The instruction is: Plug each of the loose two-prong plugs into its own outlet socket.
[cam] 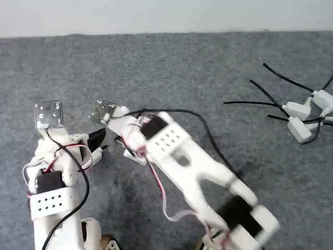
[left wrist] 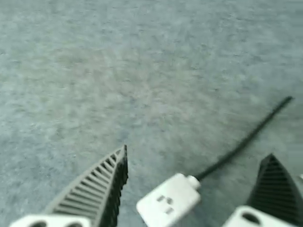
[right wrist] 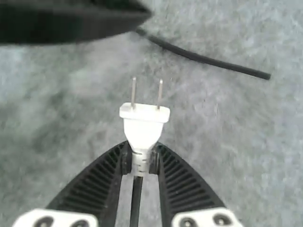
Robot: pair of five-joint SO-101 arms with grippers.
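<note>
My right gripper (right wrist: 140, 153) is shut on the neck of a white two-prong plug (right wrist: 143, 118), whose prongs point away from it over the grey carpet. A white outlet socket (left wrist: 168, 203) with two slots lies on the carpet between the wide-apart fingers of my open left gripper (left wrist: 197, 153), and its black cord (left wrist: 246, 139) trails off. From above, the left gripper (cam: 98, 139) and the right gripper (cam: 126, 147) are close together at centre left. Several more white plugs and sockets (cam: 299, 110) with black cords lie at the far right.
A dark finger (right wrist: 71, 19) of the other gripper hangs just beyond the plug's prongs. Past it, a loose black cord (right wrist: 203, 59) crosses the carpet. The right arm's own black cable (cam: 208, 136) loops over the carpet (cam: 171, 67), which ends at a pale wall behind.
</note>
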